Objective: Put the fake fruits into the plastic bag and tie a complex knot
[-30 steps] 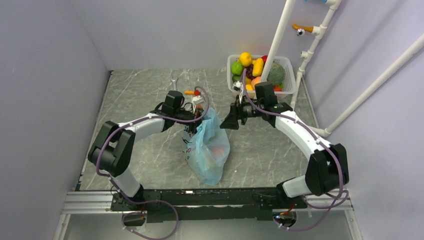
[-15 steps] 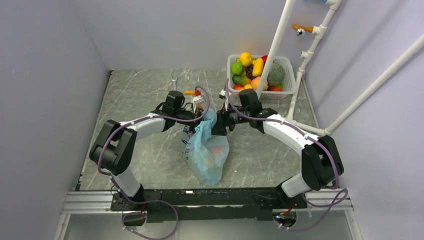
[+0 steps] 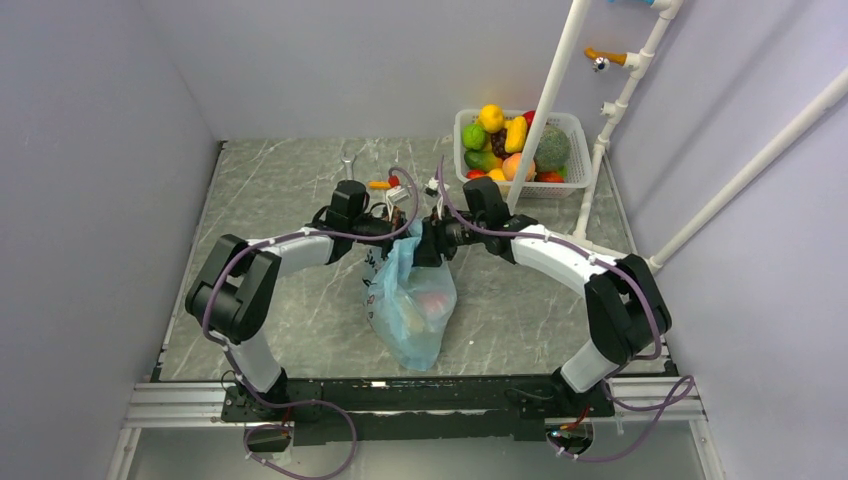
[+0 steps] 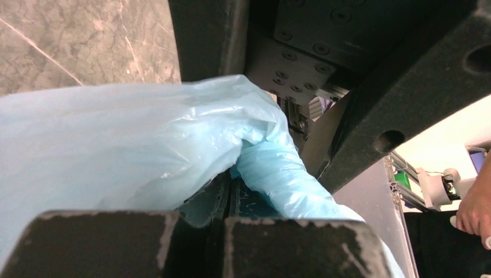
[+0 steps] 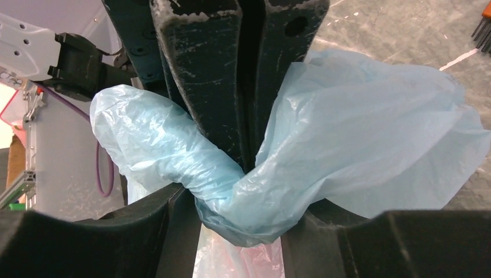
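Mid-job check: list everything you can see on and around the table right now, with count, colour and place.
light-blue printed plastic bag: one, light blue, table centre, top bunched between the grippers
fake fruit inside the bag: at least one, pinkish shape through the plastic
white mesh basket: one, white, far right corner
fake fruits in the basket: a heap, yellow, green, orange, red, dark
orange-handled tool with several dark prongs: one, behind the bag
slim silvery tool: one, farther back, type unclear
white plastic pipes: several, right side
left gripper: black, shut on the bag
right gripper: black, jaws apart around the bag's bunched top
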Tool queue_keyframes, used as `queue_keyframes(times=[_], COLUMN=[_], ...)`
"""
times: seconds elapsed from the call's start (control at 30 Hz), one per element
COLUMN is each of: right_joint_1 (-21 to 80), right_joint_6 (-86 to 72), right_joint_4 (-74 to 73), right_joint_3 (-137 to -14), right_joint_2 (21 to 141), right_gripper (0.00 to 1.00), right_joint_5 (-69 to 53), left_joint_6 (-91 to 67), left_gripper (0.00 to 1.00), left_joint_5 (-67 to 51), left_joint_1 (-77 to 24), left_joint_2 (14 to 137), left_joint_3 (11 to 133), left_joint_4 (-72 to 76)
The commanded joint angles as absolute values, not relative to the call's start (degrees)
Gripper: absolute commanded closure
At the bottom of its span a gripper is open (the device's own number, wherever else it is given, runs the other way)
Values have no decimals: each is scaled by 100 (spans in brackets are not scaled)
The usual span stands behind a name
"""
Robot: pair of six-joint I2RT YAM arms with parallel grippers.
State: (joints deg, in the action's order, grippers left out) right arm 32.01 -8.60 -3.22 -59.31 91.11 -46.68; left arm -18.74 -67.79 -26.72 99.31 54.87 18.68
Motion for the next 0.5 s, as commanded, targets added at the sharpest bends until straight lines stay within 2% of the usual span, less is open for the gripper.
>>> queue_keyframes(times=[0.0,0.1,0.33,0.47], right_joint_1=[2997,2822,2737,2733], right_joint_6=[-377,-74,133,128], right_joint_4=[-637,-1055,-1240,-1344], right_joint_3=[-5999,-5980,-5928,-6038], right_joint_2=[8725,8550,8521,8604], right_gripper=[49,44,44,37], right_joint_5=[-4870,-5092,-5286,-5351], left_joint_6=[-1782,-1607,-1809,-1860], left_gripper=[100,100,100,100], left_joint_5=[-7063,-7077,-7085,-7072], left_joint_1=[-2693,-2681,-2687,-2689], left_joint_2=[9737,9691,9755,9739], left_joint_3=[5445,5477,5497,5493], left_joint_4=[1938,1764,2011,2042])
